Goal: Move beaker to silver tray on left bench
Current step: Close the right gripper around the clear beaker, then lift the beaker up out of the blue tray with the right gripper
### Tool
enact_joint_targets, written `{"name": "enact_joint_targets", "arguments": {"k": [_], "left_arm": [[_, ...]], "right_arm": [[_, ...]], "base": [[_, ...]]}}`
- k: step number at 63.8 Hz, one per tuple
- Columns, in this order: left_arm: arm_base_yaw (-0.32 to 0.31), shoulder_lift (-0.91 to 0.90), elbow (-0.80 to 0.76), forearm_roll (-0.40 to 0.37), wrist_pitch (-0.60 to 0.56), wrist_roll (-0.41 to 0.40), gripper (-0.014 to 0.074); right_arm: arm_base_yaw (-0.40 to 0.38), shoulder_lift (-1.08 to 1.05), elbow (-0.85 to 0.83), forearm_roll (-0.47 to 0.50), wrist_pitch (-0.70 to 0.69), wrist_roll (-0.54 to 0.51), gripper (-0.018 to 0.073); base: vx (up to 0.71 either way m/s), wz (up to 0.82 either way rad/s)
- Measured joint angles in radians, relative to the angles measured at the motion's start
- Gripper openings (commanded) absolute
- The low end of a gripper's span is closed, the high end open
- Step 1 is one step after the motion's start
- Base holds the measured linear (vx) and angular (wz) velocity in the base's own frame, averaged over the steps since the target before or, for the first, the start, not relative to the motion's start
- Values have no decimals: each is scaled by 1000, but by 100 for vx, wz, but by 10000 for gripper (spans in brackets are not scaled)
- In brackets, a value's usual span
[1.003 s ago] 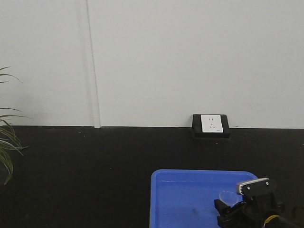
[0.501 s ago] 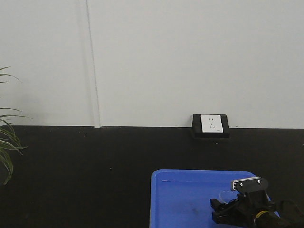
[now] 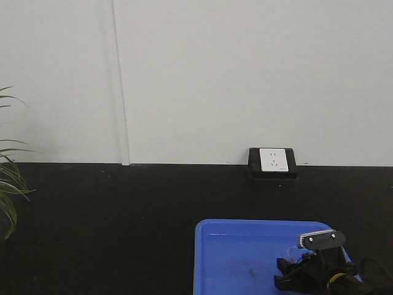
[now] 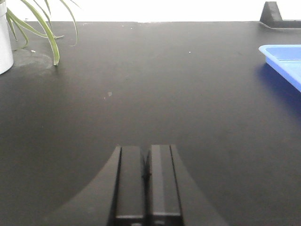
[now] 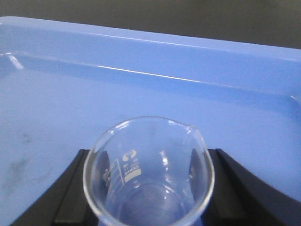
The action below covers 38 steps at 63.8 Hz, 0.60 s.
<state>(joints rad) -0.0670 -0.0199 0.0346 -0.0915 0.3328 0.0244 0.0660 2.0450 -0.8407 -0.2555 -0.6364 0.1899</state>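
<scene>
A plain white wall (image 3: 245,74) stands at the back, with a white socket (image 3: 272,161) in a black box where the wall meets the bench (image 3: 92,227). The bench has a wide, dull black top. A green plant (image 3: 9,196) pokes in at the left edge, and the left wrist view shows its white pot (image 4: 4,42) standing on the bench. A blue tray (image 3: 239,258) lies on the bench, low and to the right in the front view. The beaker (image 5: 148,174) is over the blue tray, near its right side. It stands straight up, so its long way runs up and down and its open mouth faces up. Its little pouring lip points away from the right wrist camera, toward the far rim of the blue tray and a bit to the right. White marks run down its left wall. The right fingers (image 5: 66,193) are black and sit one on each side of the beaker, pressed against the glass. I cannot tell if the beaker's bottom touches the blue tray. The left fingers (image 4: 131,179) are closed flat together with nothing between them, some way up over bare bench, well apart from the blue tray.
</scene>
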Motion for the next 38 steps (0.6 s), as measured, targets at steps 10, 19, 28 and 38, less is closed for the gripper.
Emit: {"name": "enact_joint_targets", "arguments": {"k": [10,19,28,38], "left_arm": [[0,0,0,0,0,0,1],[0,0,0,0,0,0,1],[0,0,0,0,0,0,1],[0,0,0,0,0,0,1]], "right_arm": [[0,-22,0,-8,2,0,-16],[0,-114,0,-48,25,2,-15],[0,-227,1,-99,98,68,-14],[0,-367,3,-210,172,195,-14]], "base": [[0,0],[0,0],[0,0],[0,0]]}}
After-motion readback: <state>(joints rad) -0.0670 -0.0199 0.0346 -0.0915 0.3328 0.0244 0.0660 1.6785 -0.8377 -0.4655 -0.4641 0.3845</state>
